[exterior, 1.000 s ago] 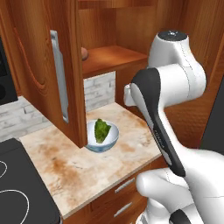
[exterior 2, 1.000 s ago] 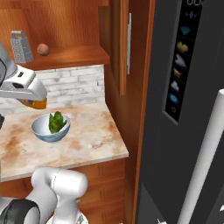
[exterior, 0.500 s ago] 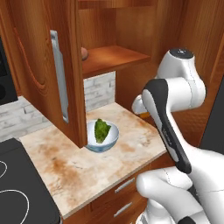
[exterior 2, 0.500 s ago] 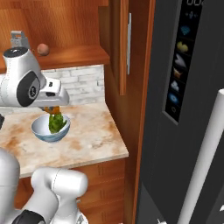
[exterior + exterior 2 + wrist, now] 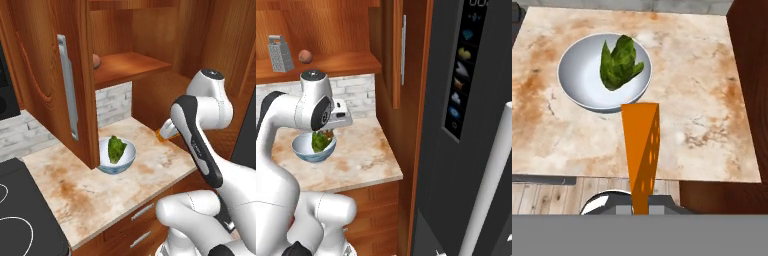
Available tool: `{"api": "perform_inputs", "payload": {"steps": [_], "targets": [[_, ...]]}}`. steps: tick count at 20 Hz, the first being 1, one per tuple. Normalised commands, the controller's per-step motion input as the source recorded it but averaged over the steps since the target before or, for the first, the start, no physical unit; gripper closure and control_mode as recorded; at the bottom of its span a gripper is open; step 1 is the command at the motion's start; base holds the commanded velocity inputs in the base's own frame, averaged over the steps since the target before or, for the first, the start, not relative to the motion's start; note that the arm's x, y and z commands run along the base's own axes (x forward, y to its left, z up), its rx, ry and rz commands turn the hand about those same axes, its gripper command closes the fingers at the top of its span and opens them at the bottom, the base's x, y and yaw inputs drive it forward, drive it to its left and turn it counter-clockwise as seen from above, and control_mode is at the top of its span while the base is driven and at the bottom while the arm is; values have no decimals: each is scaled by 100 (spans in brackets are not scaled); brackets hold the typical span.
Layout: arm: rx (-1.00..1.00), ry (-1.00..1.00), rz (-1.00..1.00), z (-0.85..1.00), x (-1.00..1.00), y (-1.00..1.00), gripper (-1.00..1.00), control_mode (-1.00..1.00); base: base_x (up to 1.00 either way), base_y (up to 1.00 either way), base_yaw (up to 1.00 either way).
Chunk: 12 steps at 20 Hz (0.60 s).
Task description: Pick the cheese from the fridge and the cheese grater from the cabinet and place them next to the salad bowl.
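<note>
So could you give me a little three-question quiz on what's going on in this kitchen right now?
1. True or false: the cheese already lies on the counter.
2. Where is the cheese grater? A) beside the bowl B) on the open cabinet shelf C) in the gripper
3. Fill in: the salad bowl holds green ____.

Key:
1. False: the hand view shows it held above the counter, in front of the bowl.
2. B, near a small brown round lump.
3. Lettuce.

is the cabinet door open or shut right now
Open. The cabinet door swings outward, baring the shelf with the cheese grater on it.
</note>
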Motion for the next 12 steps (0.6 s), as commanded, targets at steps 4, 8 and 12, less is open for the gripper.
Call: {"api": "perform_inputs", "payload": {"steps": [4,8,12], "targets": [[0,0,6,-59,15,-10,100,-100,0,0,0],[0,-1,0,-51,1,-9,100,-100,0,0,0],[3,-8,0,-36,1,-15,100,-100,0,0,0]]}}
